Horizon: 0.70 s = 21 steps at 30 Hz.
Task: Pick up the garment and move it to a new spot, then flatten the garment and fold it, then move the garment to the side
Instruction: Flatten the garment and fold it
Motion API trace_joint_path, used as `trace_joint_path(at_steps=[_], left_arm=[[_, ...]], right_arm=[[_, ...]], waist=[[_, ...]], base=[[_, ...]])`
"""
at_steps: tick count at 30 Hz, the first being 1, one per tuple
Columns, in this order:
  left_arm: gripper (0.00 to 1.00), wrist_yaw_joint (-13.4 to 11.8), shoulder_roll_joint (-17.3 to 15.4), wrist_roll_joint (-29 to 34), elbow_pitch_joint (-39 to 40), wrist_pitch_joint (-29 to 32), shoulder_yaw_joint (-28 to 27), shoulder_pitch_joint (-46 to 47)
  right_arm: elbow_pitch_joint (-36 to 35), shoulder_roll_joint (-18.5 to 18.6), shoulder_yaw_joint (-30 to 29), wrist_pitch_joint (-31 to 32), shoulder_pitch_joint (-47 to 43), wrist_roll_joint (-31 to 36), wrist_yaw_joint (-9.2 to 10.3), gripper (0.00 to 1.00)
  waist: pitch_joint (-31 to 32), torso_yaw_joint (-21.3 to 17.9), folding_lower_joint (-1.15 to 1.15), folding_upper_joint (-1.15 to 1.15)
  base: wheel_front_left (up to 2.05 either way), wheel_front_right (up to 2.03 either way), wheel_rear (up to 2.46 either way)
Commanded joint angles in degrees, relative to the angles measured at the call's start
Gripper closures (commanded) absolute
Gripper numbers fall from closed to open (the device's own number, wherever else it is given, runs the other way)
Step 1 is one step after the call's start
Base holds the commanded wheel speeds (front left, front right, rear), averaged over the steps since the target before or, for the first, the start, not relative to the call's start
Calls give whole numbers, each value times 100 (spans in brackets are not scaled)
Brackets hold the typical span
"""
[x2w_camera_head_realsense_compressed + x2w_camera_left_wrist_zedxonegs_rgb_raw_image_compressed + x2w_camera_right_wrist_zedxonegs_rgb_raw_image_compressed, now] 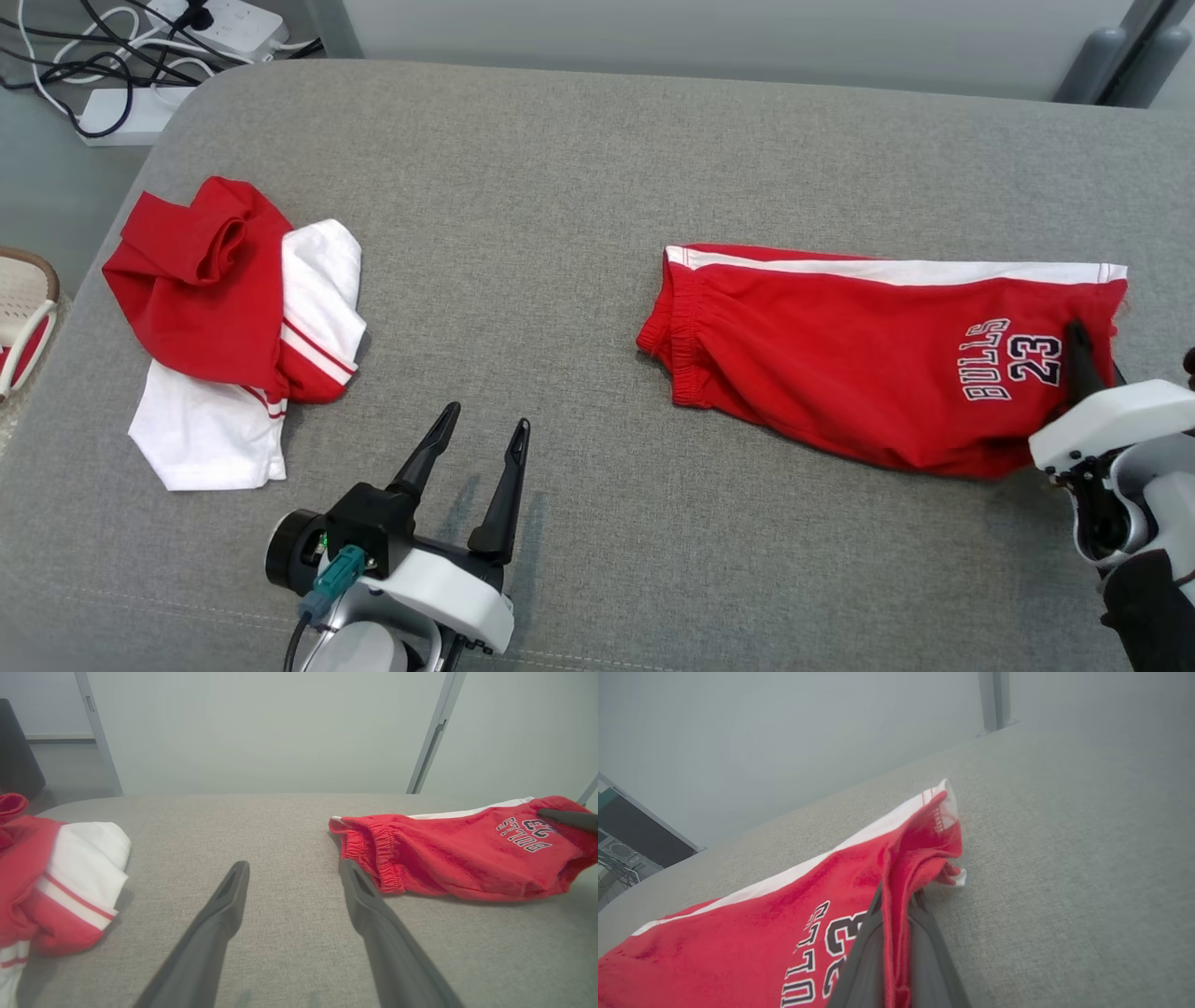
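Shorts, red with a white side stripe and "BULLS 23" lettering, lie stretched across the right half of a grey padded table, waistband toward the middle. The right gripper is clamped shut on a fold of cloth at the leg hem, beside the lettering. The left gripper hovers wide apart and empty, between the shorts and a red-and-white pile at the left. For a clean lift, the pinch likely needs both hem layers. A slow rise, drawing the cloth clear of the surface, should keep it from bunching or slipping free.
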<state>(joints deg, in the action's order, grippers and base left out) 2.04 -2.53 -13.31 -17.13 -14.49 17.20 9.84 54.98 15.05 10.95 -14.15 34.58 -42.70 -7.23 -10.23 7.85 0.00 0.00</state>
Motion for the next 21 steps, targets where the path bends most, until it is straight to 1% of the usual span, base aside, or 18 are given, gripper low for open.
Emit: trace_joint_path(at_steps=[1,6,11,14,16,21], left_arm=[[0,-3,-34,-44,125,-51,-160,92],[0,-25,-34,-128,93,-51,-91,54],[0,-28,-34,-221,65,-51,-5,44],[0,-36,-34,-284,59,-51,81,49],[0,-47,-34,-311,62,-51,111,51],[0,-107,-34,-443,76,-51,267,57]], right_arm=[[-288,6,233,-68,-60,-78,-25,100],[-1042,34,972,-40,-8,-363,-25,100],[-1451,48,1662,137,163,-545,-25,100],[-1490,-3,2034,271,334,-594,-25,100],[-1469,-30,2132,308,396,-621,-25,100],[-1148,-128,2487,414,753,-674,-25,100]], waist=[[30,-19,0,0],[99,-3,0,0],[106,146,0,0],[76,296,0,0],[63,355,0,0],[-6,691,0,0]], base=[[0,0,0],[0,0,0],[0,0,0],[0,0,0],[0,0,0],[0,0,0]])
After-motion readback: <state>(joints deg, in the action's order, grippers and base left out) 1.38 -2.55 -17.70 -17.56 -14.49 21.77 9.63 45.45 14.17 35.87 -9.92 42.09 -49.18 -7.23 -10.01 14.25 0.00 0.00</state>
